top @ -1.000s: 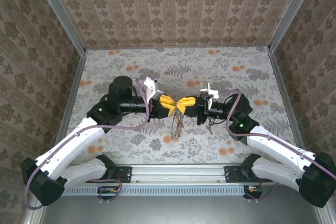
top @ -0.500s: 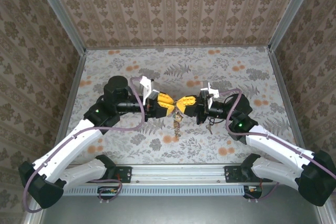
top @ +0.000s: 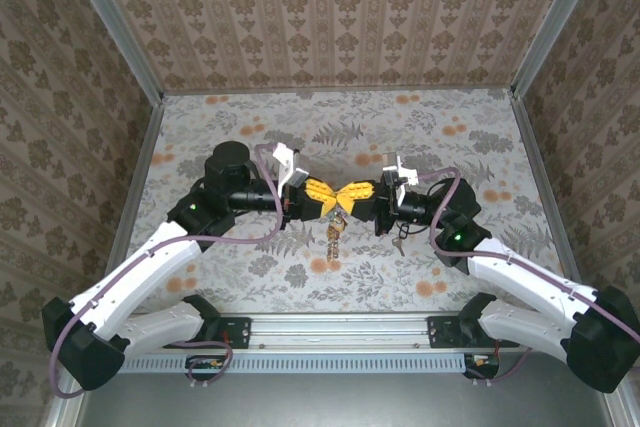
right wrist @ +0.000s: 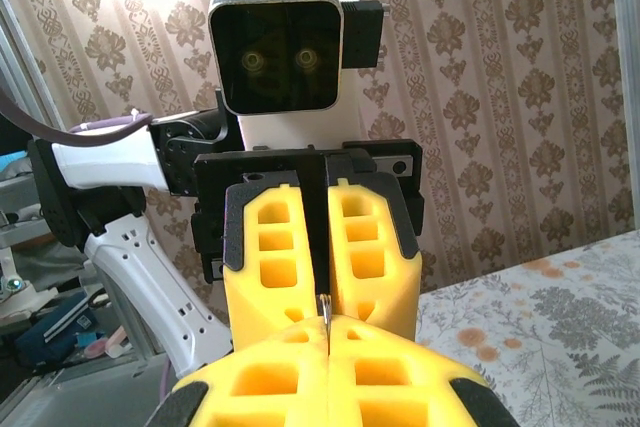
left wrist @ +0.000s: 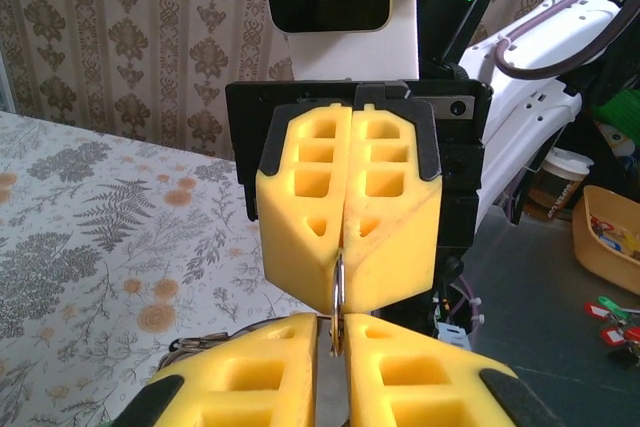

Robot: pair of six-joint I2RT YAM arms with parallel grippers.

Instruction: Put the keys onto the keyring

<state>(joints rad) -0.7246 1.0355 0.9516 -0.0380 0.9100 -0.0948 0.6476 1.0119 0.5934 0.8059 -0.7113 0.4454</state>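
Above the middle of the table, my left gripper [top: 335,198] and right gripper [top: 349,197] meet tip to tip. Between them stands the keyring [left wrist: 340,292], a thin metal loop seen edge-on. In the left wrist view, my right gripper [left wrist: 345,275] is shut on its upper part and my left gripper [left wrist: 340,335] is closing on its lower part. From the right wrist, the keyring [right wrist: 324,307] pokes up between my right gripper [right wrist: 328,335] and left gripper [right wrist: 325,309]. A small bunch of keys [top: 333,237] dangles below the meeting point.
A small dark piece [top: 398,243] sits under my right wrist. The floral table [top: 470,137] is bounded by patterned walls behind and at both sides, with a metal rail [top: 330,327] at the near edge. A yellow tub [left wrist: 608,237] stands off the table.
My left gripper's jaws have narrowed onto the keyring. The hanging keys have swung slightly. The right arm holds still.
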